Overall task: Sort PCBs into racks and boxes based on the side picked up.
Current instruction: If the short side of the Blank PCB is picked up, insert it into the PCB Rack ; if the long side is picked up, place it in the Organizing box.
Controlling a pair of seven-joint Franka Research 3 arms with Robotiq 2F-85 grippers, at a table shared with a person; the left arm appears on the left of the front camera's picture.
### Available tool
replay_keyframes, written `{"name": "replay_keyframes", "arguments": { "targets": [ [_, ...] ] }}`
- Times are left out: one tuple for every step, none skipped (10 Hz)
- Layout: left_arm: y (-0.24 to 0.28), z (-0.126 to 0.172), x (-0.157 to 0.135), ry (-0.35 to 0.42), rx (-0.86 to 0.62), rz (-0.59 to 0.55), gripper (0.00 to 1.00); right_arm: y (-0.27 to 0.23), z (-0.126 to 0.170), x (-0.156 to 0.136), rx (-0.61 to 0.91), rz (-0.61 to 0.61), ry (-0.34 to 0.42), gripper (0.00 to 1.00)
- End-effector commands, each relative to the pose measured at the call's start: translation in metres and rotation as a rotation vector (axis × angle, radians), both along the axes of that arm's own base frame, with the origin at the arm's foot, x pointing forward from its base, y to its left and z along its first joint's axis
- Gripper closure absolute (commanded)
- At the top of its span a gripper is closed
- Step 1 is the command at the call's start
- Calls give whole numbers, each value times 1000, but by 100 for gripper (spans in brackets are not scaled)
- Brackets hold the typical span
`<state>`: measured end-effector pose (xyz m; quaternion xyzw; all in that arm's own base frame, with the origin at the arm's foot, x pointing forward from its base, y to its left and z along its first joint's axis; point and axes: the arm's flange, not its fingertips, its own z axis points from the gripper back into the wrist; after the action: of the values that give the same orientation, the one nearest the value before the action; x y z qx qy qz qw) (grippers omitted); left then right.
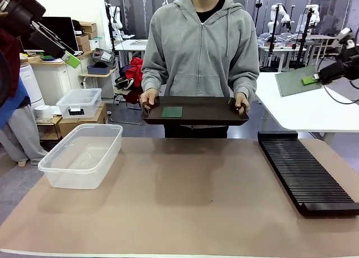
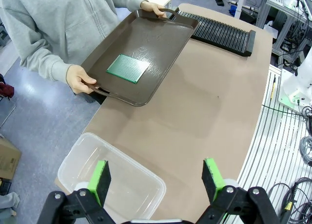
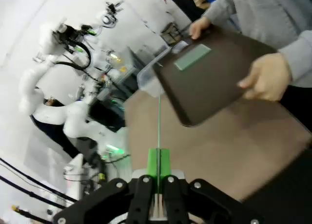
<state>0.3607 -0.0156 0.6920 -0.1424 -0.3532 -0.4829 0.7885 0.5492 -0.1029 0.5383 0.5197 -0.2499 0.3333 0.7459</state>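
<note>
Front view first: a person in a grey hoodie stands at the far side of the table, holding a dark brown tray level with both hands, and one green PCB lies flat on it, left of centre. The clear tub sits on the table's left side and the long black rack runs along the right. The right gripper is up high on the right, pinching a second PCB by its edge, well above the rack. The left gripper hangs high at upper left. In the left wrist view that gripper's green pads are spread wide with nothing between them, hovering over the tub's near end. You also look down on the tray with its PCB lying green side up, the person's hands on the handles and the rack beyond. The right wrist view is blurry, but the pads are pressed together on the second PCB, seen edge-on as a thin green line, with the tray and a hand past it.
</note>
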Motion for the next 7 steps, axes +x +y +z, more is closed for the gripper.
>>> {"name": "replay_keyframes", "arguments": {
  "targets": [
    [0, -2, 1, -5, -1, 0, 0, -33, -17, -15, -14, -81, -57, 98],
    [0, -2, 1, -5, -1, 0, 0, -50, -23, -22, -1, -88, -53, 98],
    [0, -2, 1, -5, -1, 0, 0, -63, -29, -28, 65, -88, -26, 98],
    [0, -2, 1, -5, -1, 0, 0, -46, -14, -11, -12, -75, -51, 98],
    [0, -2, 1, -5, -1, 0, 0, -46, -14, -11, -12, -75, -51, 98],
    [0, -2, 1, -5, -1, 0, 0, -46, -14, -11, -12, -75, -51, 98],
    [0, -2, 1, -5, -1, 0, 0, -46, -14, -11, -12, -75, -51, 98]
  ]
}}
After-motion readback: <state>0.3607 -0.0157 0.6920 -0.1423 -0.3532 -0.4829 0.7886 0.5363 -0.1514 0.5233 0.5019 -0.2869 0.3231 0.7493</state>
